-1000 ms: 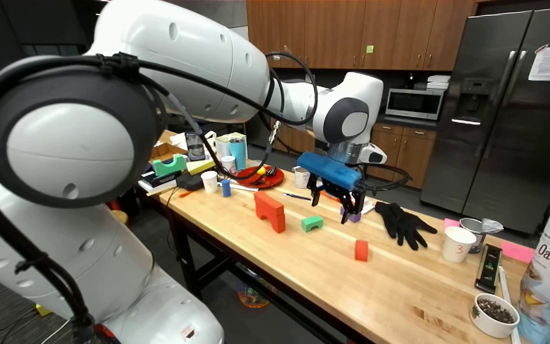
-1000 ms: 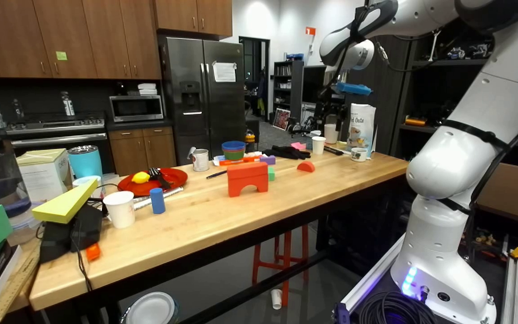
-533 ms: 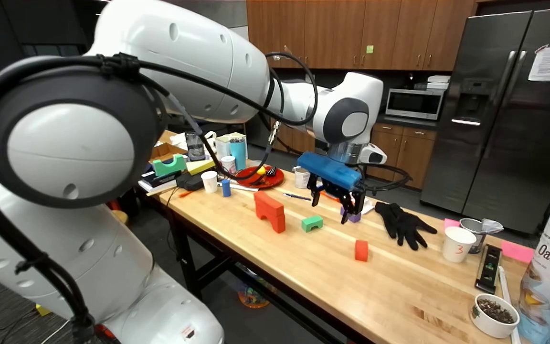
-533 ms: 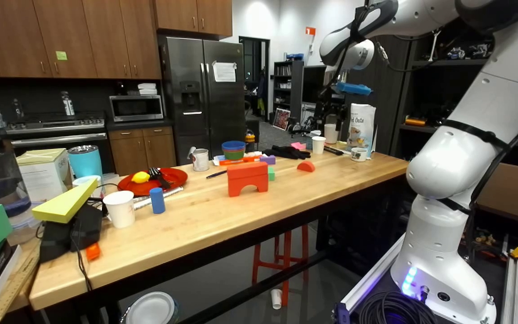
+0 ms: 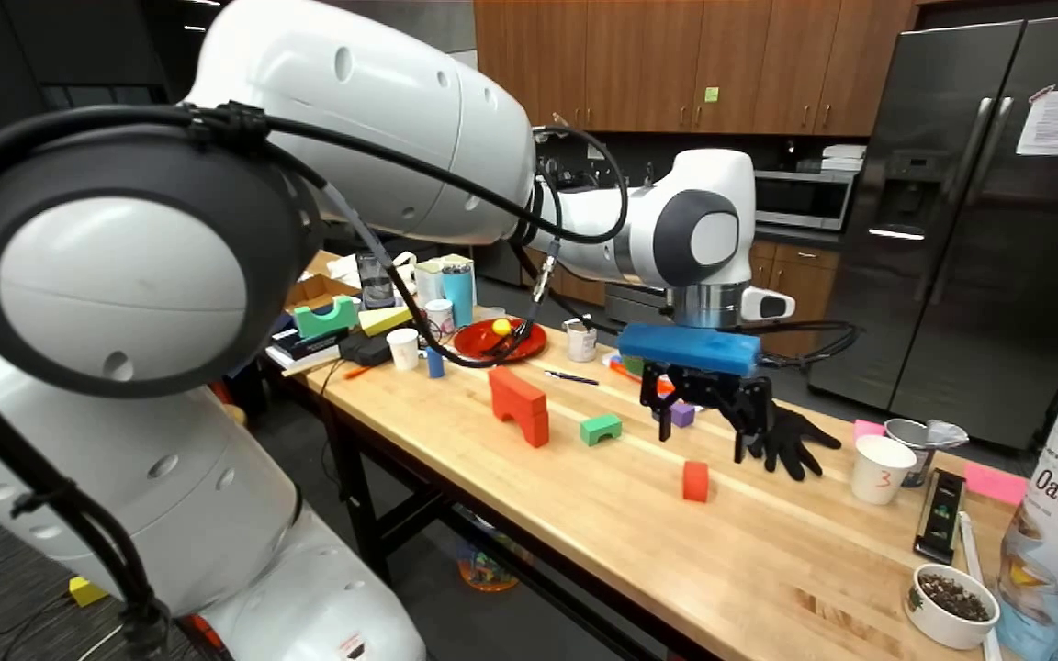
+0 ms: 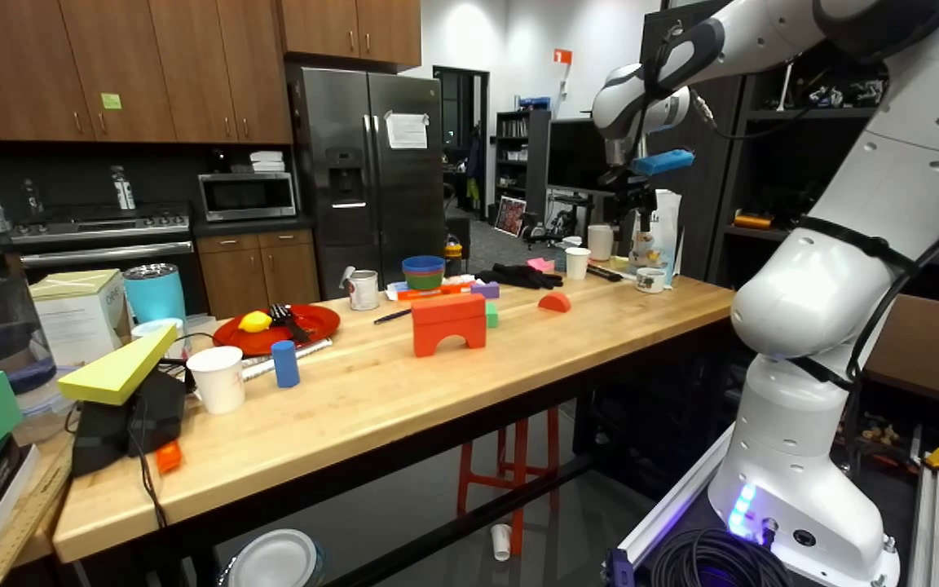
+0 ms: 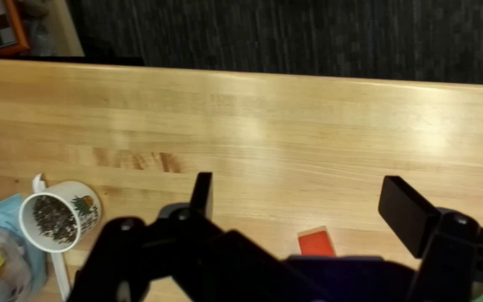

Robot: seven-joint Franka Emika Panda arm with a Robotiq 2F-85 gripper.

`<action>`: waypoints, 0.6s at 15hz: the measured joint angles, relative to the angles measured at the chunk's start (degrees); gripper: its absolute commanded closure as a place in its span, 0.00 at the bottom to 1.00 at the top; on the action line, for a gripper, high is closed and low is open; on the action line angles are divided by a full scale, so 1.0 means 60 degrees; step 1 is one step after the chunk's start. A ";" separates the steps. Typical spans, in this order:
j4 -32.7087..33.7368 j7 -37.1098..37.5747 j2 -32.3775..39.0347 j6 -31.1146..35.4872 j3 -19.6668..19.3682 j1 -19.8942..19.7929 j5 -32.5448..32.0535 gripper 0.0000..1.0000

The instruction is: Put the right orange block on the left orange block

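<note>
The right orange block (image 5: 695, 481) is a small orange-red piece on the wooden table. It looks half-round in an exterior view (image 6: 554, 302). In the wrist view its top (image 7: 316, 243) shows below the space between my fingers, partly hidden by the gripper body. The left orange block (image 5: 520, 404) is a larger upright arch, also seen in an exterior view (image 6: 449, 322). It is outside the wrist view. My gripper (image 5: 702, 445) is open and empty, above the table near the small block. It also shows in an exterior view (image 6: 631, 224) and the wrist view (image 7: 300, 197).
A green block (image 5: 601, 429) lies between the two orange blocks. A purple block (image 5: 681, 415) and a black glove (image 5: 791, 441) lie behind the gripper. Paper cup (image 5: 882, 468), level (image 5: 939, 516) and soil-filled cup (image 5: 950, 606) stand to the right. The table's edge (image 7: 241, 72) crosses the wrist view.
My gripper has turned and moved to the right in both exterior views, slightly down and closer to the small orange block in one of them. It stays open. The blocks have not moved.
</note>
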 measured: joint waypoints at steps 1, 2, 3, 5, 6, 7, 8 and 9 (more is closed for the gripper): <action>-0.0029 -0.0282 0.0032 0.0271 -0.0035 -0.0076 -0.0359 0.00; -0.0058 -0.0592 0.0074 0.0609 -0.0078 -0.0110 -0.0636 0.00; -0.0097 -0.0937 0.0133 0.1023 -0.0138 -0.0112 -0.0795 0.00; -0.0225 -0.1714 0.0271 0.2058 -0.0237 -0.0098 -0.0767 0.00; -0.0307 -0.2119 0.0362 0.2640 -0.0284 -0.0084 -0.0615 0.00; -0.0390 -0.2586 0.0475 0.3224 -0.0345 -0.0051 -0.0325 0.00; -0.0467 -0.3118 0.0601 0.3723 -0.0419 0.0006 0.0086 0.00; -0.0526 -0.3609 0.0731 0.4069 -0.0486 0.0085 0.0578 0.00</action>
